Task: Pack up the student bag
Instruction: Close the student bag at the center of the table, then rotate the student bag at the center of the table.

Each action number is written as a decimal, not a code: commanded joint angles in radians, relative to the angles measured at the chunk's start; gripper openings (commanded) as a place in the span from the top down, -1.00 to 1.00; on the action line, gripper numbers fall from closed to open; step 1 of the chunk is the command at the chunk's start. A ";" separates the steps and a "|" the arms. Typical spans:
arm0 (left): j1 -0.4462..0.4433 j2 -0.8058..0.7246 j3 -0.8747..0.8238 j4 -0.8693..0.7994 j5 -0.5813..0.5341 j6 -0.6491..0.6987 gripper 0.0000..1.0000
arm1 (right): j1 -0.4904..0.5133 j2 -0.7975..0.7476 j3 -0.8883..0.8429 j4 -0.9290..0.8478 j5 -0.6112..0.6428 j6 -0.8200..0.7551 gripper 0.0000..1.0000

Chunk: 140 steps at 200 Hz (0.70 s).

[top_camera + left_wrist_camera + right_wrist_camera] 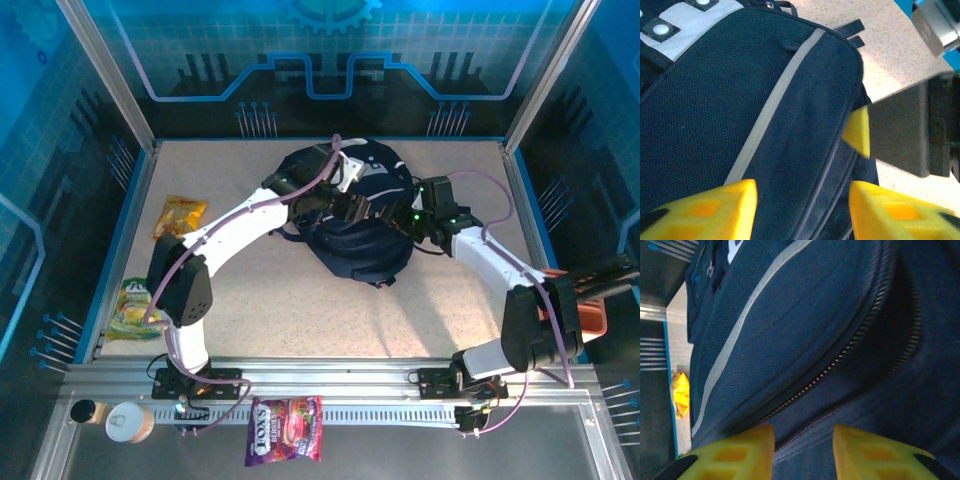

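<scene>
The bag [362,252] lies flat at the middle of the table [300,315], a little toward 12 o'clock, with both arms reaching over it. The left gripper [802,202] hangs above the bag's navy cloth, beside a grey stripe [771,112]. Its jaws stand wide with nothing between them, and the white patch [692,24] is at 11 o'clock from it. A yellow wedge [858,131] shows past the bag's edge, and I cannot tell what it is. The right gripper [802,440] sits at the bag's 3 o'clock side over the zip [840,360], which gapes open. Its jaws are part-way apart, with no cloth seen pinched. An orange packet [179,215] lies at 9 o'clock from the bag and a green packet [133,305] at 8 o'clock, both well apart from it by the table's left edge. On the front shelf, a purple packet [285,430] is at 6 o'clock and a cup [130,422] at 7 o'clock. A brown tray [592,315] sits at 4 o'clock, beyond the right arm.
</scene>
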 commanded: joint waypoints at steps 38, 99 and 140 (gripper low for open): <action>0.137 -0.180 -0.230 0.102 0.046 -0.257 -0.35 | 0.003 -0.195 -0.098 -0.166 0.163 -0.055 -0.01; 0.275 -0.036 -0.199 0.057 0.099 -0.468 -0.23 | 0.021 -0.227 -0.070 -0.202 0.181 -0.060 -0.26; 0.287 0.069 -0.124 0.053 0.152 -0.507 -0.14 | 0.037 -0.215 -0.036 -0.217 0.194 -0.065 -0.56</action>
